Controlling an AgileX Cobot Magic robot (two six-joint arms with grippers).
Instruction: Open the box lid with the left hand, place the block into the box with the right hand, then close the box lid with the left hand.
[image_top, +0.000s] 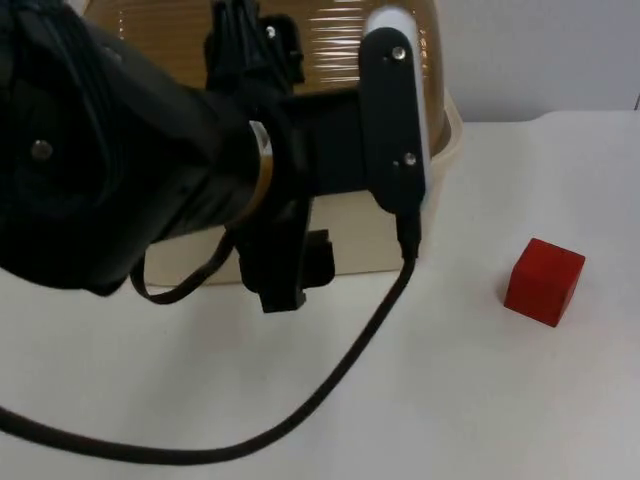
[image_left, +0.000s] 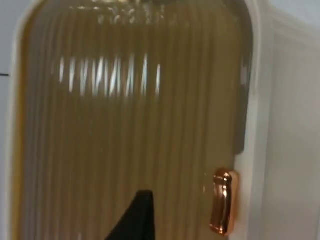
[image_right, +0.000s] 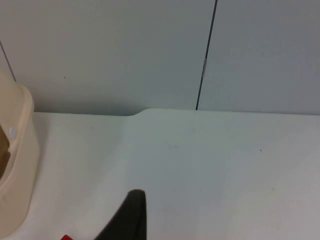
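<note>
At the back edge of the table (image_top: 420, 400), against the grey wall (image_right: 125, 55), stands the box (image_top: 370, 240): a cream plastic body with rounded corners and pale, smooth sides. Its lid (image_top: 340, 45) is a domed, see-through amber cover with fine ribs running along it, set in a cream frame. In the left wrist view the ribs catch bright streaks of light, and a small shiny copper-coloured handle (image_left: 222, 209) sits on the cream frame at the lid's edge. From the top view the lid looks closed on the body, though the arm hides most of the joint.

The left gripper (image_top: 290, 270) hangs in front of the box, close to its front wall, with the arm reaching across the lid. Whether its fingers are apart or together cannot be told.

The block (image_top: 543, 281) is a plain red cube with sharp edges, lying on the table toward its right edge, well apart from the box.

The right gripper (image_right: 129, 217) waits above the table to the right of the box, with a sliver of red just beside its black fingertip; the state of its fingers cannot be told either.
</note>
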